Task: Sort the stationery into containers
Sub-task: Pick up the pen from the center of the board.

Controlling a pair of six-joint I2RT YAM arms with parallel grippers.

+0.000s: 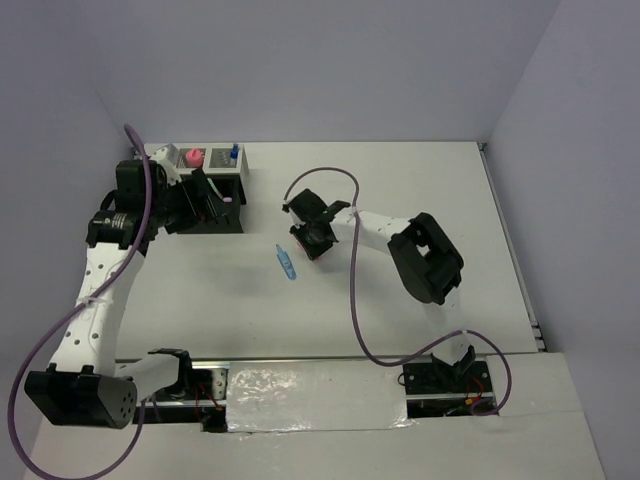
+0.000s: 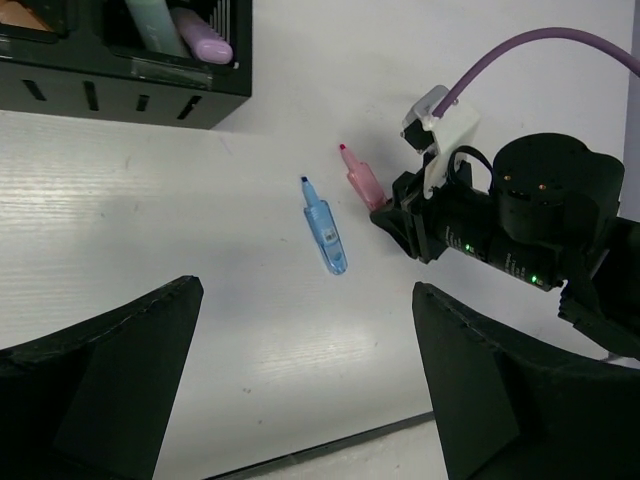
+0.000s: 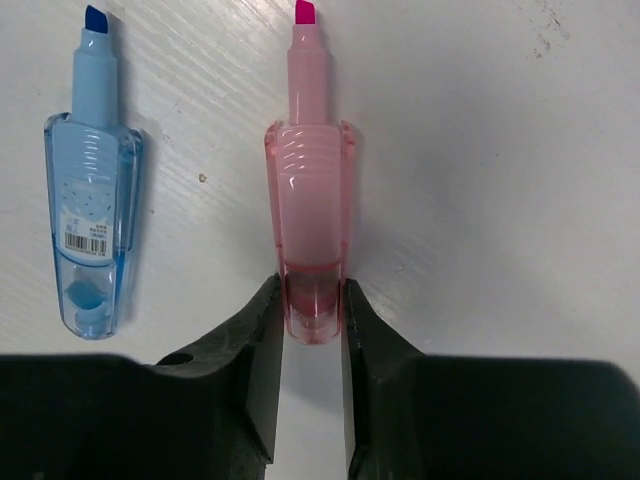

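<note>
Right claw (image 3: pixel 310 325) clenched on tail of pink marker (image 3: pixel 308 190), frame centre. Blue marker (image 3: pixel 92 200) lies left on desk (image 3: pixel 500 150). Left claw (image 2: pixel 305 320) released, spread wide.

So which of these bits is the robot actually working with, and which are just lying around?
Part of the job:
pink highlighter, pinched in the right arm's jaws
blue highlighter
black desk organizer
inside it: purple marker, mint green marker, pink-capped bottle, blue-capped bottle

Just lying about:
purple cables
shiny strip along the near table edge
</note>
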